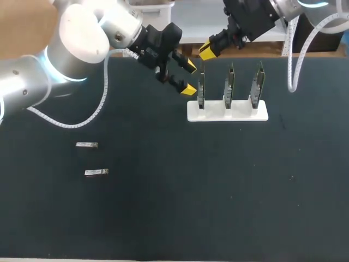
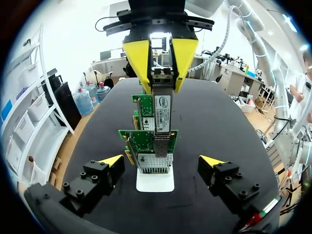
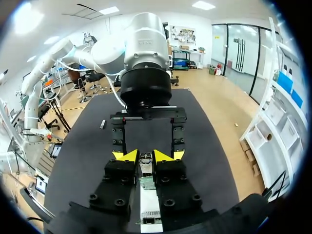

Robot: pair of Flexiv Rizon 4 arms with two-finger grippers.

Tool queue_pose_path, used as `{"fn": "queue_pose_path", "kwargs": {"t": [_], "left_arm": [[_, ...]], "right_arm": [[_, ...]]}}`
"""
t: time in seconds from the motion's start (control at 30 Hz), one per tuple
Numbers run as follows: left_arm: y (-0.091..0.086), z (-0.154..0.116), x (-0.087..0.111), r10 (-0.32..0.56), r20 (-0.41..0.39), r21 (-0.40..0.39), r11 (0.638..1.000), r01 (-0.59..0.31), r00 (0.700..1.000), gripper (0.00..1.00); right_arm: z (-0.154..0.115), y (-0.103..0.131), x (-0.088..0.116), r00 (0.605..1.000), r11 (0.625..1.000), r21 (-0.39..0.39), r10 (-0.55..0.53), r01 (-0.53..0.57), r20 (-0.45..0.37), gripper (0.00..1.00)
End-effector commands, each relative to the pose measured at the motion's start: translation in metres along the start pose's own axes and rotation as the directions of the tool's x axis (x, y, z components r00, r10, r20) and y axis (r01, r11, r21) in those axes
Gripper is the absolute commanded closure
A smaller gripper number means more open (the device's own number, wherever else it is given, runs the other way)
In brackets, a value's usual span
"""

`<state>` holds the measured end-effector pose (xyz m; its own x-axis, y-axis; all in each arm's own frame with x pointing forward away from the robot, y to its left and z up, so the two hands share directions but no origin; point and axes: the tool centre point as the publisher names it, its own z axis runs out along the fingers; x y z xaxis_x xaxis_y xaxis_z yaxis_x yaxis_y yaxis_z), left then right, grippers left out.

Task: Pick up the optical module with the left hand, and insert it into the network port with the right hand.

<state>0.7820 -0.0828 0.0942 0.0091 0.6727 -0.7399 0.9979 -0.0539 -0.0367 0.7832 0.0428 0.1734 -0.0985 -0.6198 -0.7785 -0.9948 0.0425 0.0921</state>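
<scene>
My right gripper [image 1: 207, 51] comes in from the upper right and is shut on a silver optical module [image 2: 162, 109]. It holds the module upright over the leftmost network card [image 1: 201, 87], and the module's lower end meets the port cage [image 2: 154, 163] on that card. In the right wrist view the module [image 3: 145, 165] shows pinched between my yellow tips, with the card [image 3: 148, 184] below. My left gripper [image 1: 189, 77] stands open just left of the same card, its fingertips [image 2: 111, 161] either side of the card and touching nothing. Two more modules [image 1: 86, 144] [image 1: 96, 172] lie on the mat at the left.
A white stand [image 1: 240, 113] at the back middle holds three upright network cards, the other two [image 1: 230, 84] [image 1: 257, 84] to the right. The black mat [image 1: 207, 196] covers the table. Both arms' cables hang near the back edge.
</scene>
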Motion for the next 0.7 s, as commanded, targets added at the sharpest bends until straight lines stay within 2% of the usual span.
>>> {"fn": "queue_pose_path", "kwargs": {"t": [0.03,0.7], "left_arm": [[0.0022,0.0004,-0.0008,-0.002,-0.004,0.004,1.0,0.002,1.0,0.0],[0.0022,0.0004,-0.0008,-0.002,-0.004,0.004,1.0,0.002,1.0,0.0]], "right_arm": [[0.0017,-0.0007,-0.0004,1.0,1.0,0.002,0.002,-0.002,-0.003,1.0],[0.0022,0.0017,-0.0005,0.999,1.0,0.006,-0.026,0.027,-0.021,1.0]]}}
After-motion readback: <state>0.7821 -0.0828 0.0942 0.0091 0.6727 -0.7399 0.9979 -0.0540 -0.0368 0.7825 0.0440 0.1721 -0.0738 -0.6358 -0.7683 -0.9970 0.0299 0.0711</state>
